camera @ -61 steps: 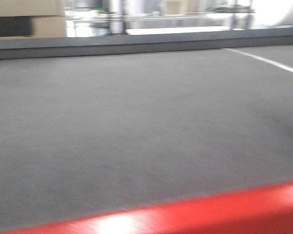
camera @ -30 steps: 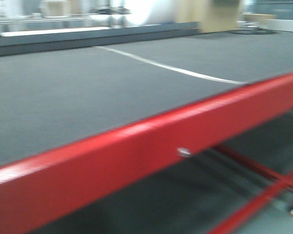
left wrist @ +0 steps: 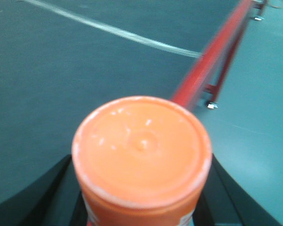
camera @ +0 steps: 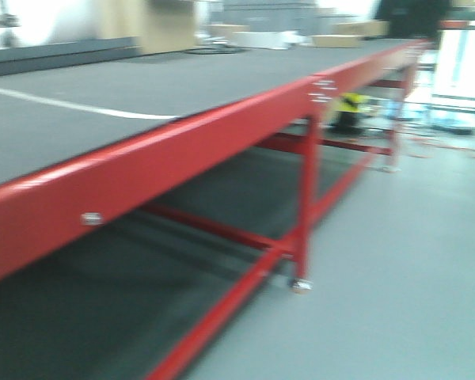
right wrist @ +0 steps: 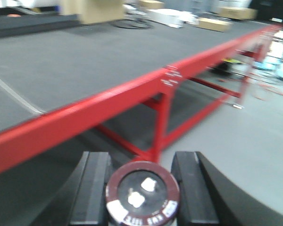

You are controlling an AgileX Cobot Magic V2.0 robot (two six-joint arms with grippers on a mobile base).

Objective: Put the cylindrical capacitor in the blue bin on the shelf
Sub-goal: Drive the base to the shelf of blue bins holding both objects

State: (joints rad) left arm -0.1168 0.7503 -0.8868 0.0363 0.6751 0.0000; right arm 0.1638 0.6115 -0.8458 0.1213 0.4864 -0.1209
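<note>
Front view, counter: a long red-framed counter point(camera: 182, 138) with a dark mat top runs away toward the upper right; the whole picture is blurred.
Front view, stripe: a white stripe point(camera: 79, 105) crosses the mat at the left and ends near the red front rail.
Front view, underside: red legs and cross-bars; a yellow-and-black thing point(camera: 350, 103) sits low by the far legs, too blurred to name.
Front view, far end: pale boxes point(camera: 336, 39) lie on the mat.
Front view, floor: the grey floor point(camera: 412, 261) fills the right side.
Left wrist view, left claw point(left wrist: 139, 161): clamped on an orange canister point(left wrist: 141, 146), whose round lid faces the camera, with black fingers point(left wrist: 33, 197) on either side of it.
Left wrist view, background: the mat with its white stripe, the red rail at the right, and the floor beyond the rail.
Right wrist view, right claw point(right wrist: 142, 165): closed on the cylindrical capacitor point(right wrist: 142, 193) – both black pads point(right wrist: 96, 188) touch its sides.
Right wrist view, capacitor: seen end-on, with a maroon rim and a dark face carrying two pale terminals.
Right wrist view, background: the counter's red rail passes behind the claw from lower left to upper right – grey floor to its right.
</note>
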